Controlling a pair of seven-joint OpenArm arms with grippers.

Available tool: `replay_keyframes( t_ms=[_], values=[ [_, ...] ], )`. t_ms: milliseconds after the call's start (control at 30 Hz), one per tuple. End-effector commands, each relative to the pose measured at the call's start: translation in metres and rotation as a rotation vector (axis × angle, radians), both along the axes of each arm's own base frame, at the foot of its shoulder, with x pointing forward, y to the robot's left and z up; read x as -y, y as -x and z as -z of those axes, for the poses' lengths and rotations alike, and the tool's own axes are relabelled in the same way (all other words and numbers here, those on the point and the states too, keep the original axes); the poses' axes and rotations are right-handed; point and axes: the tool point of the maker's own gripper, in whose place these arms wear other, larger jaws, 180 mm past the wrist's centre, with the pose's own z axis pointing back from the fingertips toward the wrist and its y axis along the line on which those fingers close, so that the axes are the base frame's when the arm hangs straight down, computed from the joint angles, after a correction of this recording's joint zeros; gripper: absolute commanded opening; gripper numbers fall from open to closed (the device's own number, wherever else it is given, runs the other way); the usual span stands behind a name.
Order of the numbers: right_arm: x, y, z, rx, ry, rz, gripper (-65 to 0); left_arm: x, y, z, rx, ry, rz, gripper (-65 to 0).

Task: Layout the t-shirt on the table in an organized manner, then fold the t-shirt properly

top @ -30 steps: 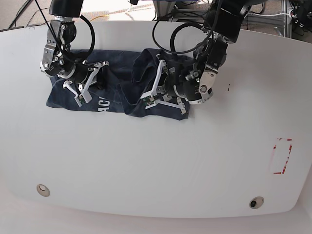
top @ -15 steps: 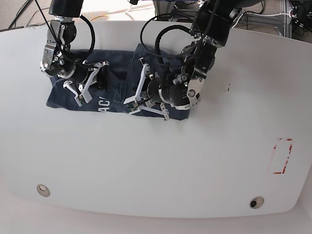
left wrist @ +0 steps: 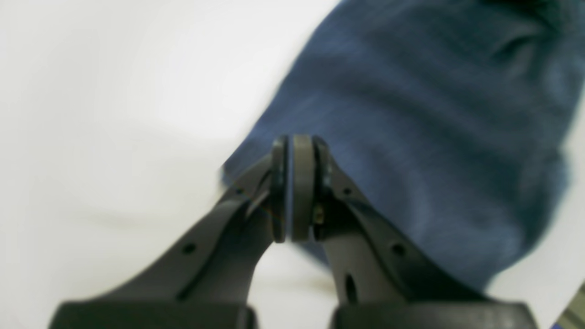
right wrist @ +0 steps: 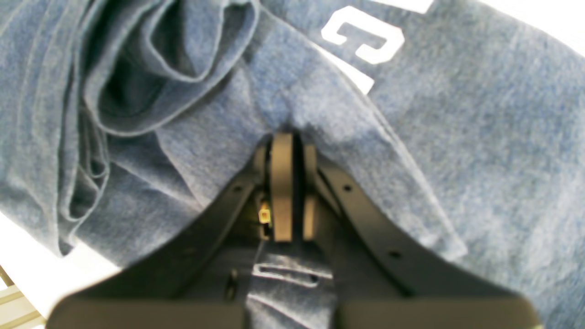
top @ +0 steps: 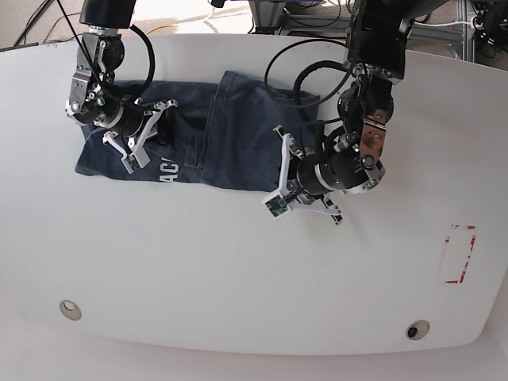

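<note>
**Folded navy shirt, upper table, both arms on station**

Item one: the t-shirt (top: pixel 198 143), dark navy, lies in a folded band across the far half of the table (top: pixel 238 270), white letters (right wrist: pixel 365 39) showing near its front edge. I see loose folds bunched at its left end in the right wrist view.

Item two: the right gripper (top: pixel 131 147), on the left of the base view, sits low on the shirt. In its wrist view I see the jaws pressed together, with cloth puckered up to the tips; I read it as pinching the fabric.

Item three: the left gripper (top: pixel 305 198), on the right of the base view, sits at the shirt's right front corner, over the cloth. Its wrist view is blurred, but I see the pads (left wrist: pixel 301 183) meeting flat with nothing between them; the shirt lies beyond.

Item four: a red rectangle outline (top: pixel 459 254) marked near the right edge, and two round grommet holes (top: pixel 71 309) along the near edge.
</note>
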Motion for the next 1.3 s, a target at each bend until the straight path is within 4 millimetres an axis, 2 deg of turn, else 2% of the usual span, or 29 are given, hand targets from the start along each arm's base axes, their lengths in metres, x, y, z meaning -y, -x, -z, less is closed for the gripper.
replay_keyframes(
  t_ms=[0, 100, 233, 567, 700, 800, 967, 1033, 1100, 1200, 1267],
  values=[
    [0.005, -0.002, -0.002, -0.002, 0.026, -0.004, -62.0, -0.004, -0.009, -0.013, 0.055, 0.046, -0.016, -65.0],
    [0.005, -0.002, -0.002, -0.002, 0.026, -0.004, -62.0, -0.02, -0.005, -0.003, 0.053, 0.036, -0.043, -65.0],
    [0.005, -0.002, -0.002, -0.002, 0.026, -0.004, -62.0, -0.028, 0.0, 0.005, 0.044, 0.02, -0.039, -65.0],
    [0.005, -0.004, -0.003, 0.003, 0.026, -0.004, -62.0, -0.027, 0.024, 0.028, -0.028, 0.018, -0.032, -65.0],
    [0.005, -0.007, -0.005, 0.011, 0.026, -0.004, -62.0, -0.029, 0.031, 0.047, -0.087, 0.01, -0.039, -65.0],
    [0.005, -0.009, -0.007, 0.018, 0.028, -0.005, -61.7, -0.032, 0.038, 0.068, -0.156, 0.005, -0.046, -65.0],
    [0.004, -0.021, -0.025, 0.072, 0.048, -0.02, -60.9, -0.035, 0.043, 0.089, -0.196, 0.037, -0.049, -65.0],
    [0.004, -0.023, -0.032, 0.08, 0.068, -0.032, -56.3, -0.037, 0.048, 0.096, -0.209, 0.047, -0.05, -65.0],
    [0.004, -0.031, -0.048, 0.112, 0.099, -0.044, -48.7, -0.039, 0.051, 0.1, -0.221, 0.045, -0.053, -65.0],
    [0.0, -0.037, -0.073, 0.167, 0.141, -0.062, -33.5, -0.039, 0.052, 0.101, -0.222, 0.045, -0.052, -65.0],
    [0.007, -0.043, -0.099, 0.234, 0.177, -0.037, -23.8, -0.039, 0.053, 0.101, -0.223, 0.045, -0.054, -65.0]
  ],
)
